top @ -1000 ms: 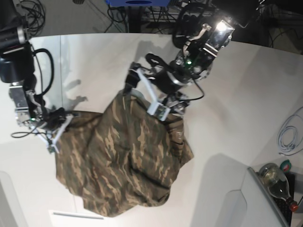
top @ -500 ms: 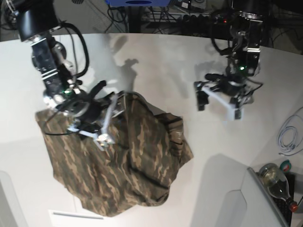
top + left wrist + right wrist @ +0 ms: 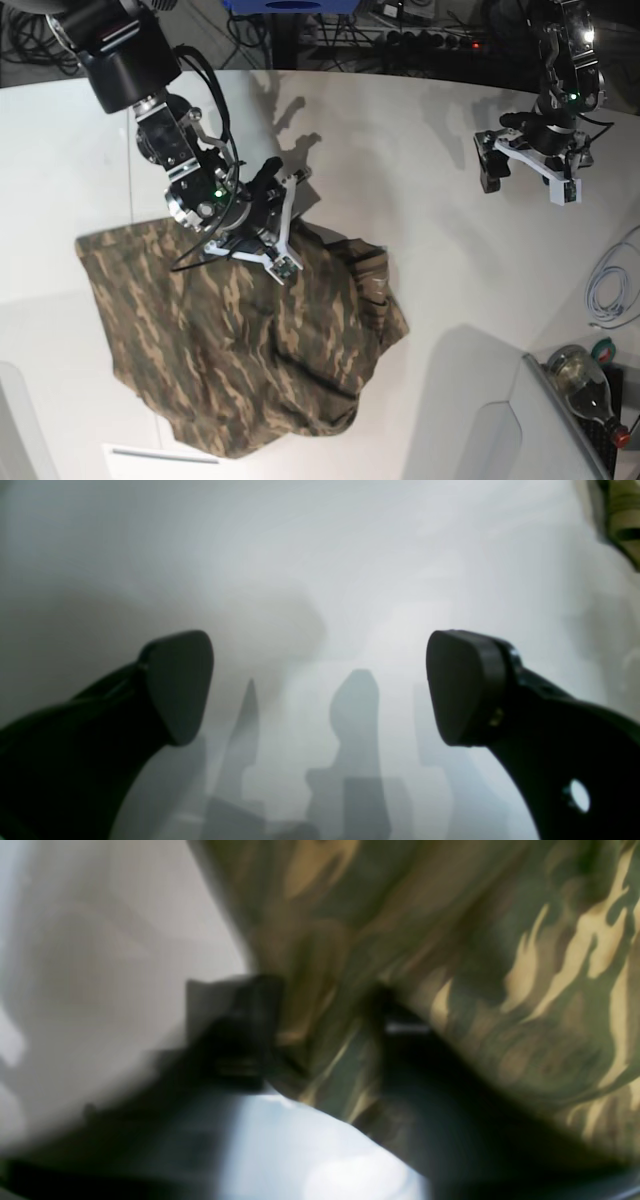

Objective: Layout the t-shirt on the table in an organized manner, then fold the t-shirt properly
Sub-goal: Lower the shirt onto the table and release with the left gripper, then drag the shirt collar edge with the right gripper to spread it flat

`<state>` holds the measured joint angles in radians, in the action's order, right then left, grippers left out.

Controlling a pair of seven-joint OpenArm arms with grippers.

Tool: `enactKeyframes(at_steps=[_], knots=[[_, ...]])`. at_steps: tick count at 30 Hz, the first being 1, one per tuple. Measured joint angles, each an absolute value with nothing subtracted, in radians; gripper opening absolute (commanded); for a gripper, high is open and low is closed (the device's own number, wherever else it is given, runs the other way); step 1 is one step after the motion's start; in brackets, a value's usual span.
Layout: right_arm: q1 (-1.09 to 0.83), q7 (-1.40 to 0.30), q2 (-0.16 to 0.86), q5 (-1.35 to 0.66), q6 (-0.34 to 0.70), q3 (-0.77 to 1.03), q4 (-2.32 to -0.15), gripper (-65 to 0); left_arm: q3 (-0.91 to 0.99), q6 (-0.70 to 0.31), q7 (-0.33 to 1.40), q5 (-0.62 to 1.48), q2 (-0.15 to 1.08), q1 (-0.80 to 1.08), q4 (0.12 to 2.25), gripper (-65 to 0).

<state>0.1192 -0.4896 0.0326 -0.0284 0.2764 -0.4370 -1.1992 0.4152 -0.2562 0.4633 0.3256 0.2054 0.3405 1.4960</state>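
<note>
While the t-shirt point(image 3: 240, 350) lies rumpled on the table point(image 3: 420, 150), layout is judged unfinished and folding not begun. A cloth fold lies between the still closing right gripper point(image 3: 268, 228) jaws; the left gripper point(image 3: 528, 172), spread wide and empty, is held well apart.

T-shirt point(image 3: 240, 350): lies crumpled on the desk point(image 3: 420, 180), toward its near left in the base view; right gripper point(image 3: 283, 225) at the garment's far edge, a fold of cloth between its jaws; left gripper point(image 3: 525, 178) well apart to the far right, over bare desk; cable point(image 3: 608, 285) at the right edge; bottle point(image 3: 585, 385) at the near right corner, off the desk.
</note>
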Motion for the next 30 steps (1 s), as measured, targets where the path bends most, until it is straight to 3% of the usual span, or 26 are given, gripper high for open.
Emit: enactKeyframes(at_steps=[3, 10, 16, 20, 23, 25, 30], knots=[[0.063, -0.567, 0.057, -0.042, 0.284, -0.417, -1.362, -62.4, 0.414, -0.255, 0.465, 0.324, 0.204, 0.349, 1.498, 0.0], [0.011, -0.764, 0.121, -0.03, 0.279, -0.265, -1.781, -65.0, 0.363, -0.246, 0.467, 0.315, 0.191, 0.325, 1.498, 0.0], [0.133, -0.815, 0.171, -0.043, 0.287, -0.236, -1.855, -65.0, 0.233, -0.255, 0.463, 0.315, 0.193, 0.288, 1.499, 0.0], [0.294, -0.814, 0.196, -0.043, 0.29, -0.238, -1.797, -65.0, 0.188, -0.259, 0.468, 0.317, 0.189, 0.265, 1.503, 0.0], [0.44, -0.802, 0.199, -0.046, 0.4, -0.24, -1.672, -65.0, 0.19, -0.259, 0.461, 0.318, 0.195, 0.257, 1.504, 0.0], [0.542, -0.746, 0.196, -0.045, 0.455, -0.24, -1.516, -65.0, 0.196, -0.253, 0.463, 0.317, 0.198, 0.263, 1.504, 0.0], [0.704, -0.481, 0.197, -0.035, 0.463, -0.239, -1.046, -64.5, 0.195, -0.256, 0.459, 0.321, 0.196, 0.288, 1.505, 0.0]])
